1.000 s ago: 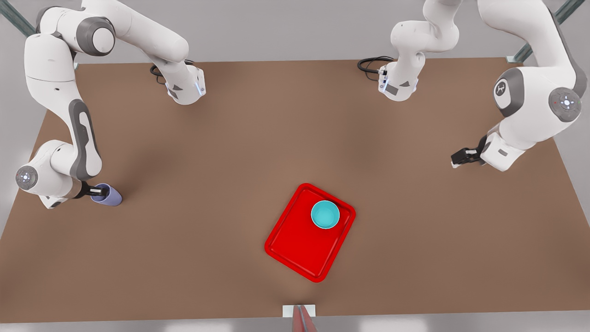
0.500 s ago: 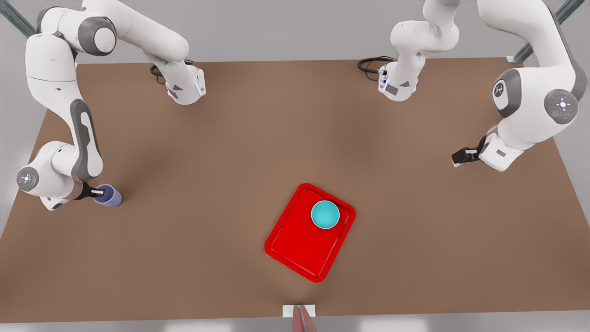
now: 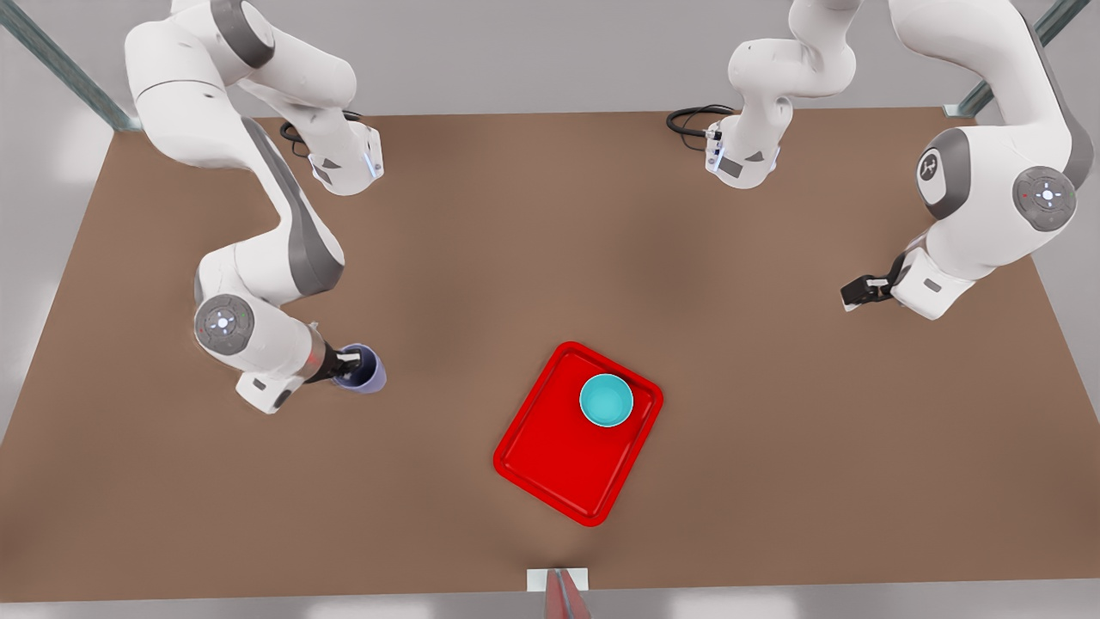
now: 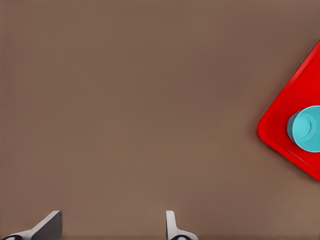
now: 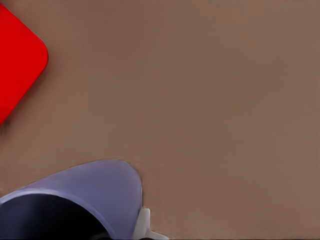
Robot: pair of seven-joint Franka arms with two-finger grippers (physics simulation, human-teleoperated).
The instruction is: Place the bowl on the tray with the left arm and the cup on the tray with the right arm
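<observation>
Toward the counter's left edge in the front view, the right claw (image 3: 348,364) grips the cup (image 3: 365,370), to be carried onto the tray (image 3: 550,464) beside the bowl (image 3: 607,400), while the left claw (image 3: 852,294) waits open and empty.

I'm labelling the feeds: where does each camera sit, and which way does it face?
Front view: high overhead, facing down on the brown table; both arms show.
Left wrist view: on the waiting left claw, open, facing the bright red rectangular tray and the teal shallow bowl.
Right wrist view: on the right claw, shut on the lavender cup.
All three share the tray.
</observation>
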